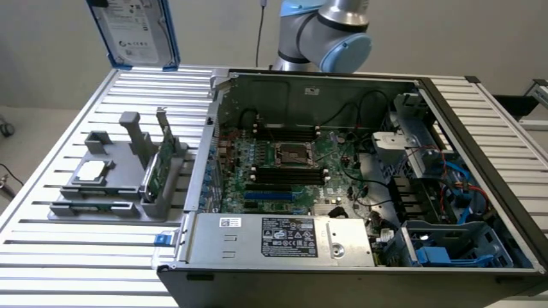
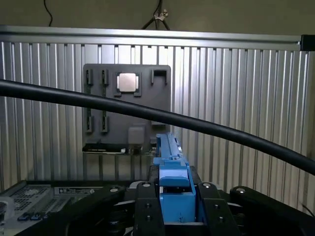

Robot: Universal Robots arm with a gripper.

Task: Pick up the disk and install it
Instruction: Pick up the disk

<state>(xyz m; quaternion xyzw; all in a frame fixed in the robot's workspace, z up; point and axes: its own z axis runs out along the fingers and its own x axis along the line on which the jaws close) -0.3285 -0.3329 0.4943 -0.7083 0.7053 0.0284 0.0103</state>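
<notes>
The disk (image 1: pixel 133 32), a silver hard drive with a white label in a blue carrier, hangs upright high over the slatted table's far corner on the exterior view's left. In the wrist view I see its blue carrier edge (image 2: pixel 172 182) standing between my two black fingers (image 2: pixel 146 209), which press on it from both sides. My gripper (image 2: pixel 173 209) is shut on the disk. Part of the arm (image 1: pixel 330 32) shows behind the open computer case (image 1: pixel 342 173).
A grey holder (image 1: pixel 111 179) on the table carries a small silver chip (image 1: pixel 92 170) and a green card (image 1: pixel 154 170) standing on edge. Inside the case, blue drive bays (image 1: pixel 450 247) sit at the near right corner. A black cable (image 2: pixel 147 115) crosses the wrist view.
</notes>
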